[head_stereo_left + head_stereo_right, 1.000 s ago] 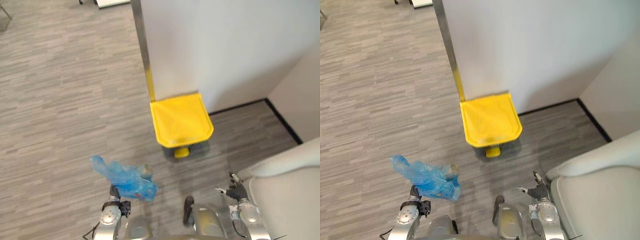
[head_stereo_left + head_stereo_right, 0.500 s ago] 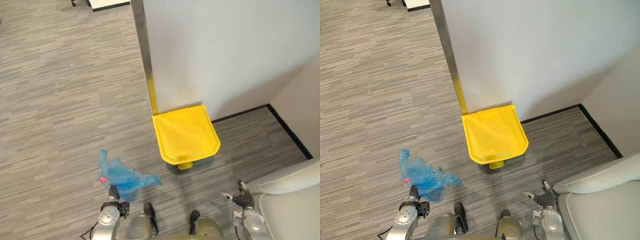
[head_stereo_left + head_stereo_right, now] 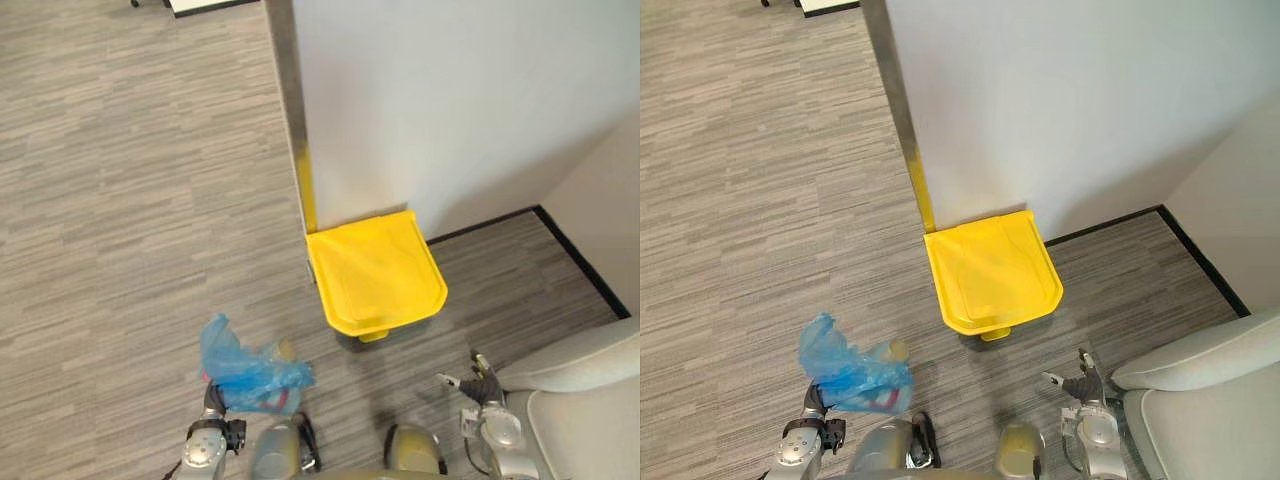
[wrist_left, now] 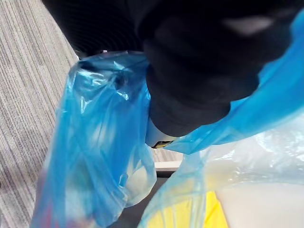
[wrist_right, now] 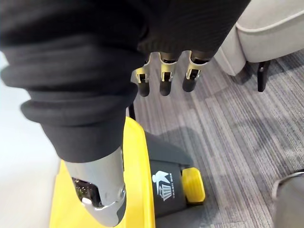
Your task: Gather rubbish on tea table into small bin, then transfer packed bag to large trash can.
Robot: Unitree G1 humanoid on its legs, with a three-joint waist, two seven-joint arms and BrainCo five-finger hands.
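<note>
Ahead of the left hand (image 3: pixel 213 401) gripping the bag (image 3: pixel 245 366): the bin (image 3: pixel 375 276) (lid shut). Right hand (image 5: pixel 164 78) slack. Transfer step; the lid must open next.

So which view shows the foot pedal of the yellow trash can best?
The right wrist view: the pedal shows whole at the foot of the trash can, past the right hand. In both eye views just its tip peeks under the closed lid. The left wrist view looks at the blue bag.
</note>
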